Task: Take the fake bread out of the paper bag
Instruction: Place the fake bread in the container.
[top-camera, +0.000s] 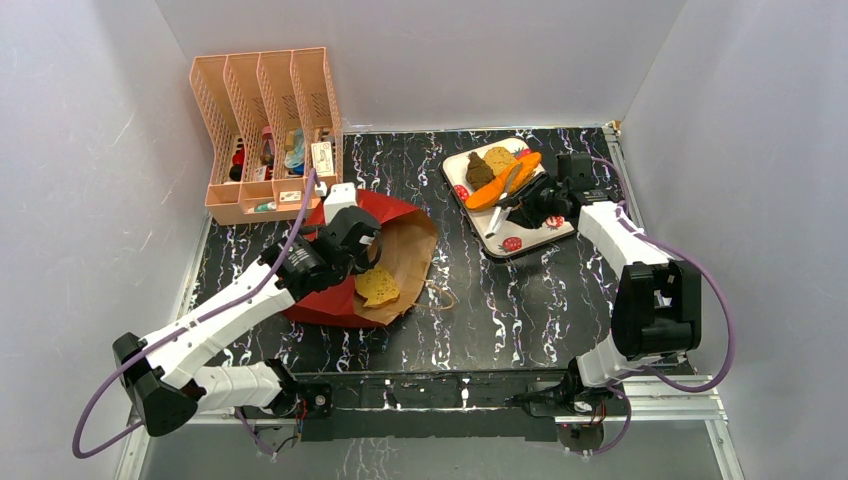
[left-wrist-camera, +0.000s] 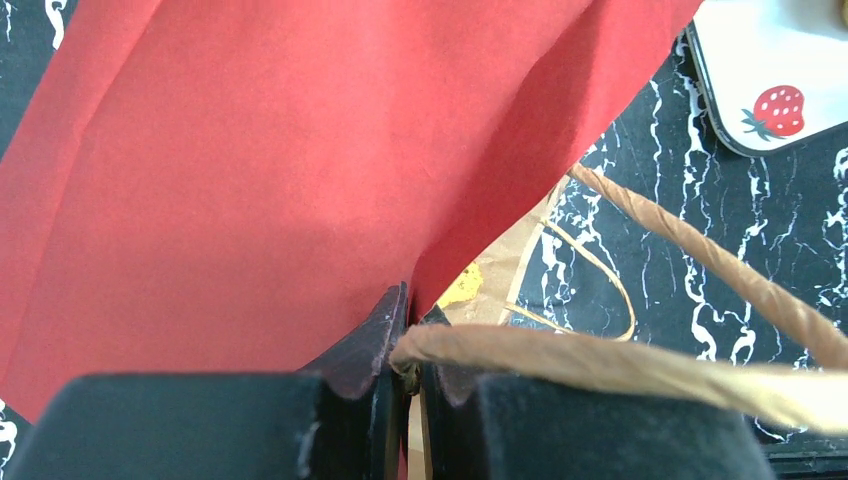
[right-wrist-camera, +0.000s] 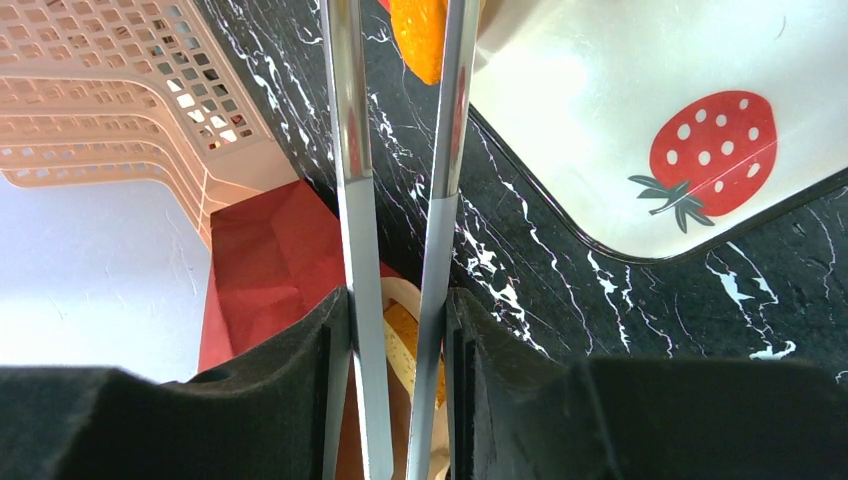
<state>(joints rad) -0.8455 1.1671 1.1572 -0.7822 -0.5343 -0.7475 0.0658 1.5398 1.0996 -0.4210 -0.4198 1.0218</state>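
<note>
On the left of the counter (top-camera: 520, 315), our left hand (left-wrist-camera: 405, 310) was pinched tight on the red wall of the paper bag (top-camera: 325, 300) and its cord handle (left-wrist-camera: 600, 360). One yellow bread (top-camera: 378, 287) lay in the bag's mouth. A slipping pinch could have let the mouth sag over it. Farther right, our right hand (top-camera: 540, 203) clamped tongs (top-camera: 507, 192) whose tips bracketed an orange bread (top-camera: 525, 168) at the tray (top-camera: 520, 243). An early release could have rolled it off.

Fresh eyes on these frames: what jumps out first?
The red paper bag lying on its side left of centre, left tool shut on its rim, a yellow bread piece in its mouth. On the right, the right tool holds metal tongs, an orange bread piece between their arms, at the strawberry tray.
</note>
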